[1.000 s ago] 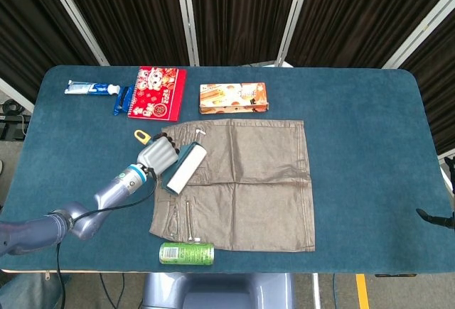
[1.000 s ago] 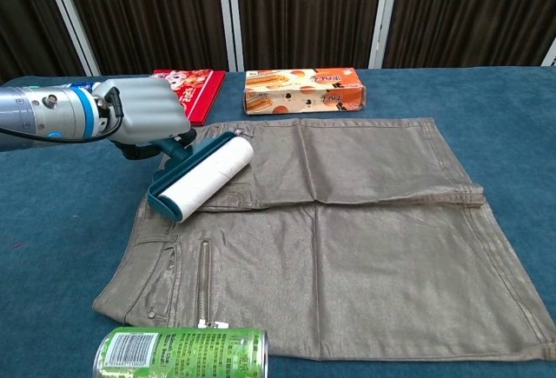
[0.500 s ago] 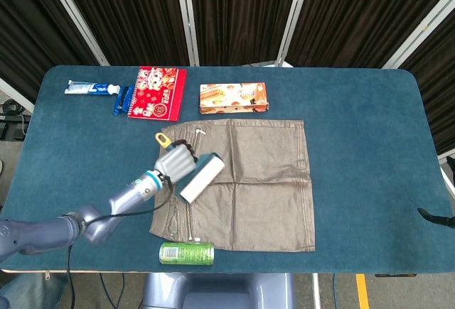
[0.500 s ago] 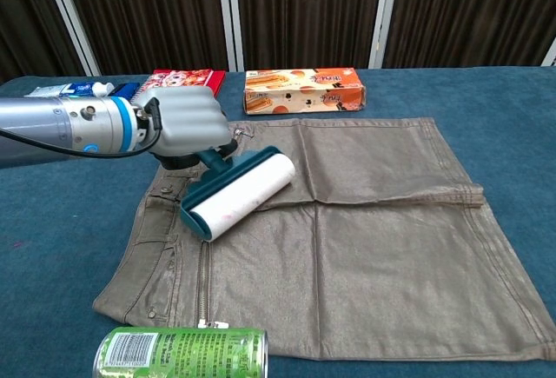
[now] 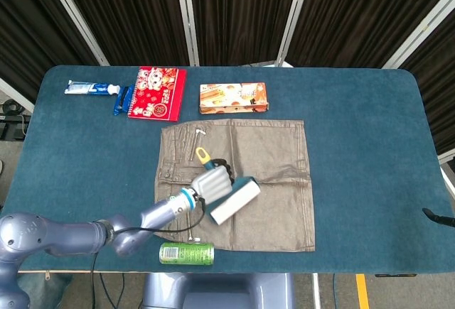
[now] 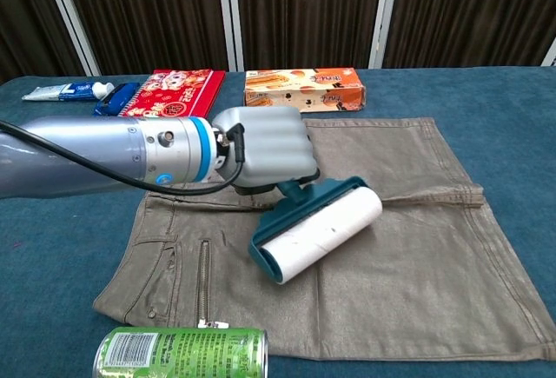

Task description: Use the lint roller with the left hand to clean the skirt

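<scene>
A grey-brown skirt (image 5: 277, 149) (image 6: 417, 256) lies flat in the middle of the blue table. My left hand (image 5: 213, 183) (image 6: 265, 148) grips the teal handle of the lint roller (image 5: 234, 201) (image 6: 319, 230). The white roll lies on the skirt near its centre, angled toward the lower left. A yellow tab (image 5: 202, 155) sticks up behind the hand in the head view. My right hand shows only as a dark tip (image 5: 441, 217) at the right edge of the head view; its fingers cannot be made out.
A green can (image 5: 186, 253) (image 6: 182, 354) lies on its side at the front edge below the skirt. A snack box (image 5: 234, 97) (image 6: 304, 89), a red notebook (image 5: 157, 93) (image 6: 169, 104) and a toothpaste tube (image 5: 89, 88) (image 6: 65, 91) sit along the back.
My left hand has carried the lint roller rightward and toward the front, from the skirt's left waistband to its centre. The skirt and other objects have stayed put.
</scene>
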`<state>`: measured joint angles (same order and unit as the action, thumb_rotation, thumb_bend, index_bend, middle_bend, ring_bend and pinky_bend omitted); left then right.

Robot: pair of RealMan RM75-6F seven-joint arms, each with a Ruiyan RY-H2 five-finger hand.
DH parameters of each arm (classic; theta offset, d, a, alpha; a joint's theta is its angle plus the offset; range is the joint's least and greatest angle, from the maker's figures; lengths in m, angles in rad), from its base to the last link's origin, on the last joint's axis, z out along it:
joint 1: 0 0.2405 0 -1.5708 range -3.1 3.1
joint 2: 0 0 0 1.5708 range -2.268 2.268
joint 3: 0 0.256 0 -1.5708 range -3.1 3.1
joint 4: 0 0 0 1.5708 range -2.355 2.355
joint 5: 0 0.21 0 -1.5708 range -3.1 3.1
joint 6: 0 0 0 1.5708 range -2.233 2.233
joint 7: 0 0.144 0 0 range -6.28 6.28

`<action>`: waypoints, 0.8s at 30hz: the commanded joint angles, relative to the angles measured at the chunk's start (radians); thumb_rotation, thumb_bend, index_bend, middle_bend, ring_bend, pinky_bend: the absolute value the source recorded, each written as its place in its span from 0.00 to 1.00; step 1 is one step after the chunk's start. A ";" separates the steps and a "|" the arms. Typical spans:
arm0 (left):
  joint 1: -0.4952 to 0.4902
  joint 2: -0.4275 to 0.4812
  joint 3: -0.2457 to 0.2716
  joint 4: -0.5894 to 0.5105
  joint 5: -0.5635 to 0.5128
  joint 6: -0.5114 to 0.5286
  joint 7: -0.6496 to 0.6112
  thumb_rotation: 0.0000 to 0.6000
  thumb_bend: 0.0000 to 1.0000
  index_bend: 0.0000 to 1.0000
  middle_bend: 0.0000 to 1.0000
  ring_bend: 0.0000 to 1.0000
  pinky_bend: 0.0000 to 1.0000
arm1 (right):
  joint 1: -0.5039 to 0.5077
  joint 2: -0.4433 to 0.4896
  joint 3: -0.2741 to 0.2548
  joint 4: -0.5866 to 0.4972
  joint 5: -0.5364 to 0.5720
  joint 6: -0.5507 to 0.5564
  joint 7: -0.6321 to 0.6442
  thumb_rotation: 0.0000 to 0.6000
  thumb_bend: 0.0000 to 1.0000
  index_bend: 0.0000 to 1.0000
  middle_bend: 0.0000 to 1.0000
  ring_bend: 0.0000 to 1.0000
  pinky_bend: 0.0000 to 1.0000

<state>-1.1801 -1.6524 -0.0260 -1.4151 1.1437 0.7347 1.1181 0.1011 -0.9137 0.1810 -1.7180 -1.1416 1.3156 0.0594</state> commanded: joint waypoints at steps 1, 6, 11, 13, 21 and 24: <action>-0.019 -0.020 -0.005 -0.014 -0.018 0.000 0.027 1.00 0.82 0.61 0.46 0.36 0.42 | 0.000 0.000 -0.001 0.000 -0.002 -0.001 0.001 1.00 0.00 0.00 0.00 0.00 0.00; -0.039 -0.037 0.002 -0.019 -0.045 -0.001 0.066 1.00 0.82 0.61 0.46 0.36 0.42 | -0.002 0.002 0.000 0.000 -0.001 0.002 0.003 1.00 0.00 0.00 0.00 0.00 0.00; -0.045 -0.035 0.021 -0.015 -0.076 0.003 0.093 1.00 0.82 0.61 0.46 0.36 0.42 | -0.002 0.003 -0.001 0.000 0.000 -0.001 0.003 1.00 0.00 0.00 0.00 0.00 0.00; -0.044 -0.028 0.030 -0.012 -0.086 0.007 0.098 1.00 0.82 0.61 0.46 0.36 0.42 | -0.001 0.002 -0.001 0.001 0.000 -0.003 0.001 1.00 0.00 0.00 0.00 0.00 0.00; -0.017 0.035 0.081 0.016 -0.104 0.023 0.081 1.00 0.82 0.61 0.46 0.36 0.42 | 0.000 0.000 -0.001 -0.001 0.004 -0.002 -0.006 1.00 0.00 0.00 0.00 0.00 0.00; -0.003 0.071 0.101 0.030 -0.095 0.030 0.059 1.00 0.82 0.61 0.46 0.36 0.42 | 0.000 0.000 0.000 -0.003 0.004 0.000 -0.009 1.00 0.00 0.00 0.00 0.00 0.00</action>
<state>-1.1921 -1.5971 0.0635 -1.3941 1.0446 0.7600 1.1893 0.1010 -0.9135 0.1806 -1.7212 -1.1380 1.3155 0.0499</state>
